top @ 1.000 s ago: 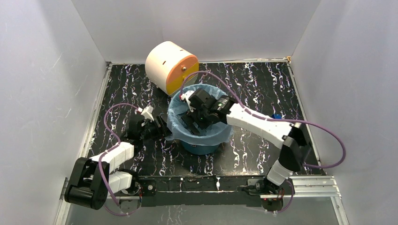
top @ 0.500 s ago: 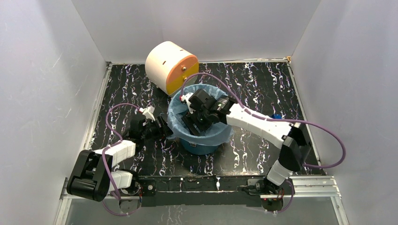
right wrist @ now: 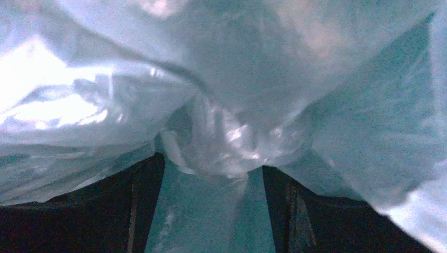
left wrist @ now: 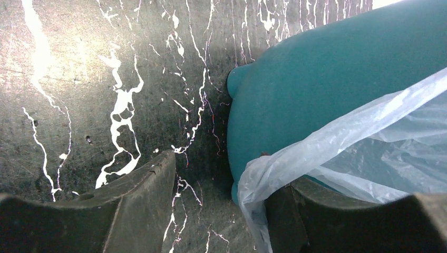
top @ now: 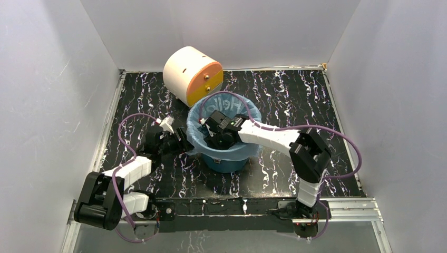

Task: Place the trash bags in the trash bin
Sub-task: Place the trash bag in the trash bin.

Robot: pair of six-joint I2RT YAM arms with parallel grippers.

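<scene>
My right claw has sunk deeper into the bin, spread, with bag film between its fingers. The bag now lines the bin. My left claw, spread, waits at the bin's left side, the bag's hem brushing one finger.

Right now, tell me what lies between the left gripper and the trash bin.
In the left wrist view, an overhanging edge of the trash bag hangs between the left gripper and the trash bin; otherwise only bare table.
</scene>
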